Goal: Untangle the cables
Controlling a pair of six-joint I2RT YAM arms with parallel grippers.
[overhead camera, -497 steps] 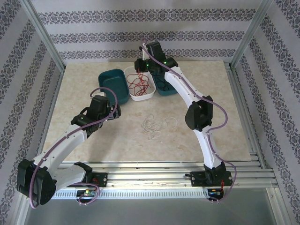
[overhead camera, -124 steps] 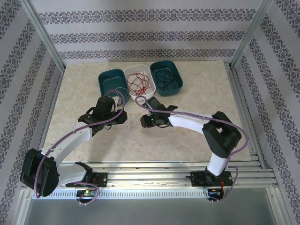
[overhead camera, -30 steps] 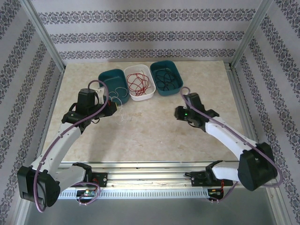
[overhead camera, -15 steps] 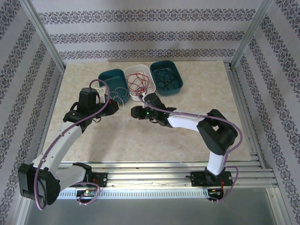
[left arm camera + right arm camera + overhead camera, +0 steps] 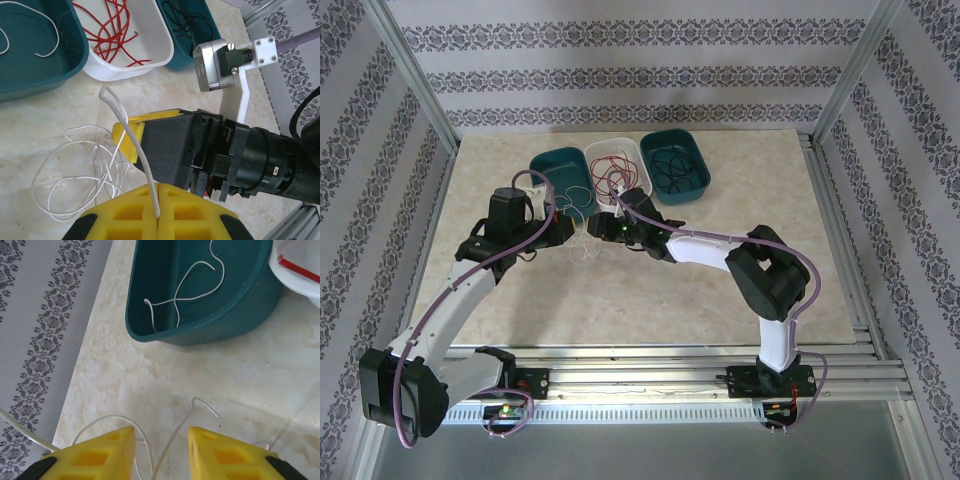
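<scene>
Thin white cables [image 5: 582,248] lie in a loose tangle on the marble table, between the two grippers. My left gripper [image 5: 157,216] is shut on one white cable [image 5: 131,140], which rises from the jaws and bends back down to the tangle. In the top view the left gripper [image 5: 563,228] sits just left of the tangle. My right gripper [image 5: 161,450] hovers low over the tangle, its yellow fingers [image 5: 220,450] open, with white strands [image 5: 176,437] lying between them. In the top view the right gripper [image 5: 602,231] nearly meets the left one.
Three bins stand at the back. The left teal bin [image 5: 552,165] holds a white cable [image 5: 187,287], the white bin [image 5: 638,199] holds red cables [image 5: 112,27], and the right teal bin [image 5: 700,160] holds black cables [image 5: 672,165]. Aluminium rails edge the table.
The right arm swung from the table's right side across to the white tangle, close to the left gripper. The left gripper stays shut on its white cable, barely moved.
</scene>
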